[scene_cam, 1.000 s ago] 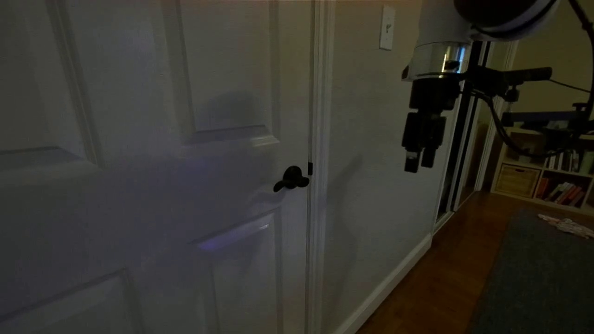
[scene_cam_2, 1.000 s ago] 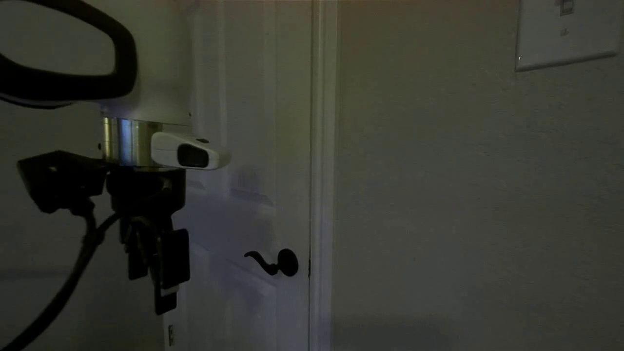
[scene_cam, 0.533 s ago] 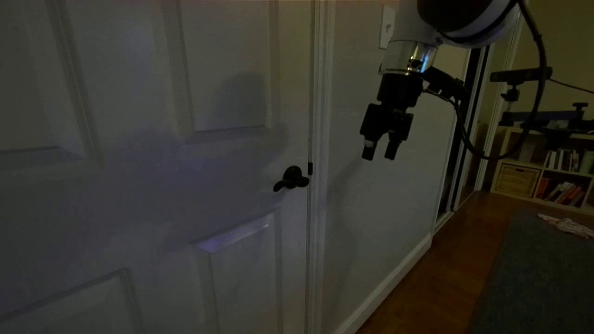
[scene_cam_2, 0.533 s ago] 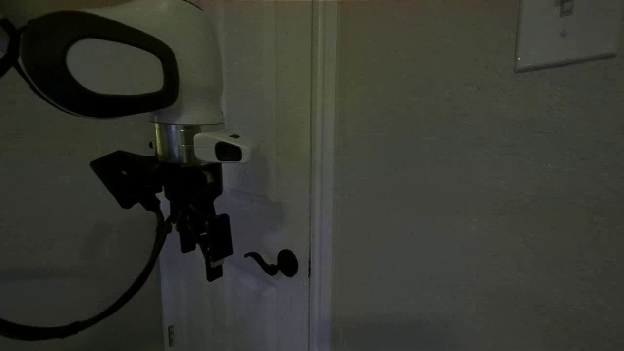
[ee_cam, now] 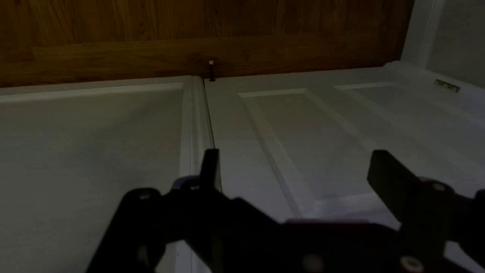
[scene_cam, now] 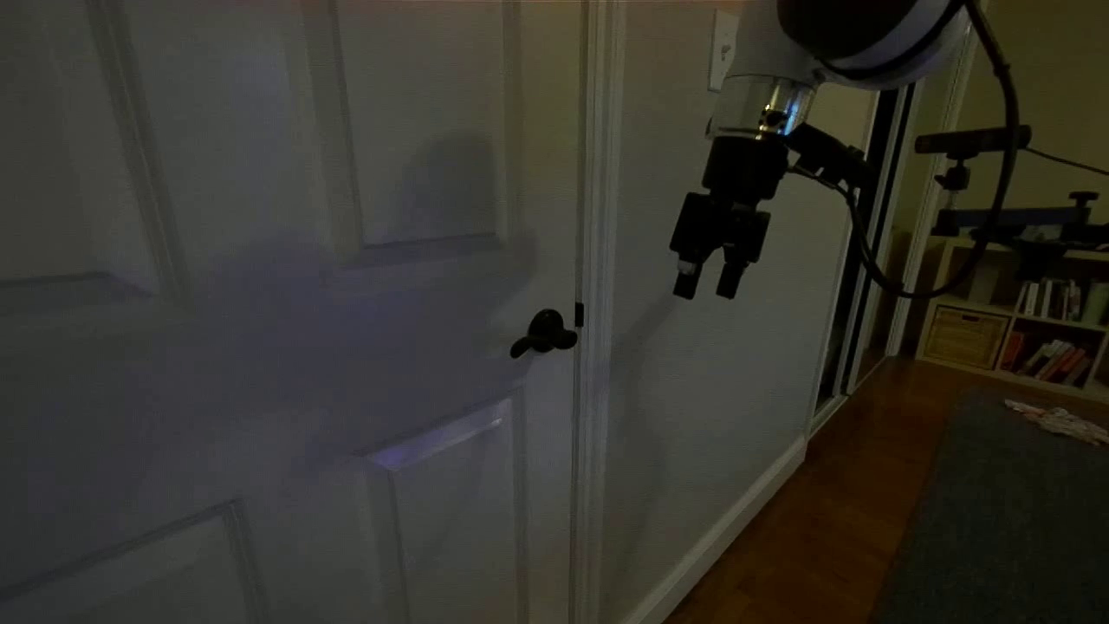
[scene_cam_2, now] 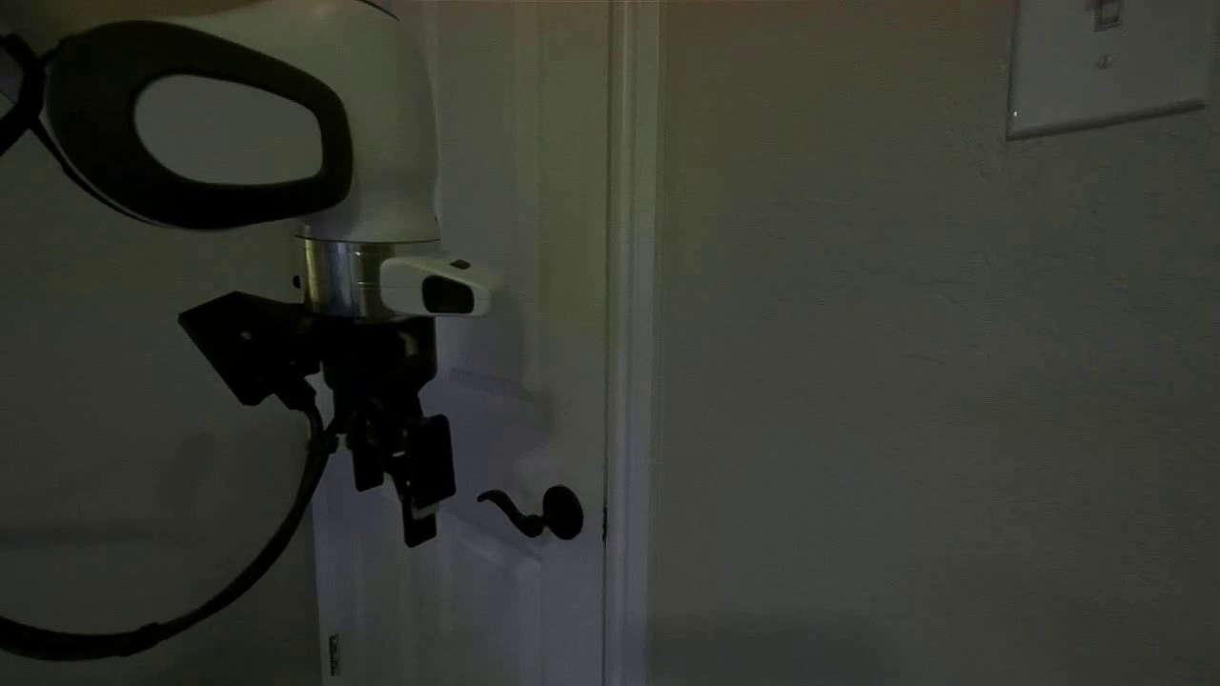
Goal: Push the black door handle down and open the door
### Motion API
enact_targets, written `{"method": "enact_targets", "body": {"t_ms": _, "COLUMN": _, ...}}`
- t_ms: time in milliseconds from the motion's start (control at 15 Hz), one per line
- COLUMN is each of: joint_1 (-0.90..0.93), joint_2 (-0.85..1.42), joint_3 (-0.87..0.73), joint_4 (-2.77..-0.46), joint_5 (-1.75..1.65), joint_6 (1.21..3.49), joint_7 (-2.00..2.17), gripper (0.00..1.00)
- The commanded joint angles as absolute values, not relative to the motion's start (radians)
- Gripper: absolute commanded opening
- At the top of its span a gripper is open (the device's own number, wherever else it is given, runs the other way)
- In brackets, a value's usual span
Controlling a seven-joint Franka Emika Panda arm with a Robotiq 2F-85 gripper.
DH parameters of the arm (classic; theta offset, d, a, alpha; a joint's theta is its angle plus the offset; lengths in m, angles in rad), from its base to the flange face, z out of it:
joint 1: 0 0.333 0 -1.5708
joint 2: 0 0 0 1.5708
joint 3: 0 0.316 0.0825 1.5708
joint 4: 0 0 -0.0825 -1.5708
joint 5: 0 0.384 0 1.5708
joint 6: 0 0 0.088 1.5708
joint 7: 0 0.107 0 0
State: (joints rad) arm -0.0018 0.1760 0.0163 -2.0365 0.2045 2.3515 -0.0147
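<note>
Now tool (scene_cam: 708,284) spread, nearer blk handle (scene_cam: 546,333) vs 1 sec ago; door (scene_cam: 290,338) still shut.

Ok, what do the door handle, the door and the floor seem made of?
The black door handle: likely metal, matte finish, given the slim, curved lever. The door: white paint with soft sheen along panel edges; wood or composite underneath, can't tell. The floor: wood or laminate, brown, with visible grain and seams.
</note>
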Motion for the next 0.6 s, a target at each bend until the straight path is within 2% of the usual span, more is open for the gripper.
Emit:
{"method": "enact_targets", "body": {"t_ms": 0, "joint_1": 0.014, "joint_2": 0.217, "joint_3": 0.026, "joint_4": -2.02, "joint_5": 0.239, "joint_6": 2.398, "joint_7": 0.093, "gripper": 1.0}}
{"method": "enact_targets", "body": {"t_ms": 533, "joint_1": 0.085, "joint_2": 0.388, "joint_3": 0.015, "joint_4": -1.851, "joint_5": 0.261, "joint_6": 2.365, "joint_7": 0.565, "gripper": 1.0}}
